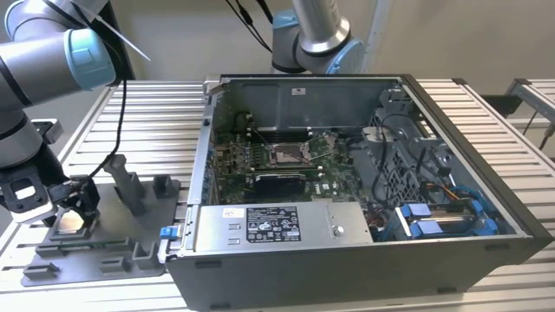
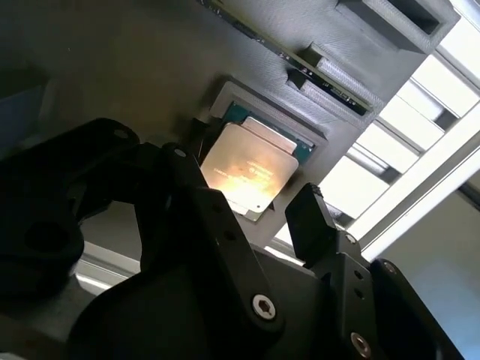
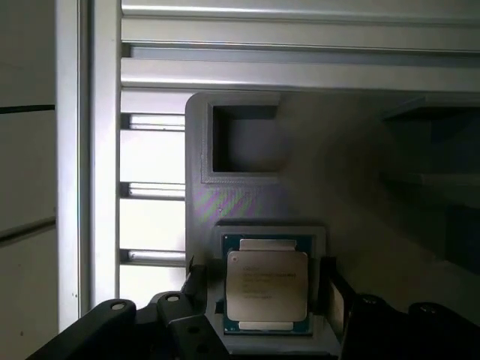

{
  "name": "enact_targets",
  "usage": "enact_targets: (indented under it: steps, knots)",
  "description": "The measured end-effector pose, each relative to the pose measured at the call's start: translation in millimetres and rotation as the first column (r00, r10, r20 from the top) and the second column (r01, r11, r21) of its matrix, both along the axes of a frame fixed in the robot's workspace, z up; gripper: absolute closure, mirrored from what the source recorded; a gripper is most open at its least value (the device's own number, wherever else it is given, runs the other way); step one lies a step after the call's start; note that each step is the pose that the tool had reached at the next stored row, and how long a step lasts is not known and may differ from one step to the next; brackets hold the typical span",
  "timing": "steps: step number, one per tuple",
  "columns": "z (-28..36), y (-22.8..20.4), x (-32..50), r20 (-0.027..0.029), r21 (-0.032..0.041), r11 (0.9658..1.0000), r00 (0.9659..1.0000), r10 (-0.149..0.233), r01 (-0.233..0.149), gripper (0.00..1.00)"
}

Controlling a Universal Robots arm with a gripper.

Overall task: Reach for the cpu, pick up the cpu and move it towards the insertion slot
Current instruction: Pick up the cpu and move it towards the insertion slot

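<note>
Silvery cpu [image 3: 266,292] in the grey tray [image 3: 240,199]; black pincer [image 3: 264,285] astride it, fingers [image 2: 309,225] apart, clear of its edges

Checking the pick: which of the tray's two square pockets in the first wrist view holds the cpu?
The pocket flanked by the fingers holds the cpu; the other pocket is empty.

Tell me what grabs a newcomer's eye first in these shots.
The open computer case dominates the exterior view's centre and right, with the insertion slot gleaming on its green motherboard. At the exterior view's left, the arm's open hand hangs low over the grey tray. It straddles the cpu, which sits in its recess in both wrist views.
</note>
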State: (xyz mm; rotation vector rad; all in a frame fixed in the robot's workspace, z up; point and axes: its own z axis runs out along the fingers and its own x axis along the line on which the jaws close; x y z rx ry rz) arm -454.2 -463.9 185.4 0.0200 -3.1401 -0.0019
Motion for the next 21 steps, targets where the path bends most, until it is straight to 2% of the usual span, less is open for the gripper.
enact_targets:
  steps: [1,2,12,16,21]
  knots:
    - [0.0,0.0,0.0,0.0000,0.0000,1.0000,1.0000,0.000,0.000,0.00]
    - [0.0,0.0,0.0,0.0001,0.0000,1.0000,1.0000,0.000,0.000,1.00]
    - [0.1,-0.2,0.0,-0.0001,-0.0006,1.0000,1.0000,0.000,0.000,1.00]
    - [0.2,-0.1,0.0,0.0003,-0.0092,1.0000,1.0000,0.000,0.000,1.00]
    - [0.3,-0.1,0.0,0.0001,-0.0096,1.0000,1.0000,0.000,0.000,1.00]
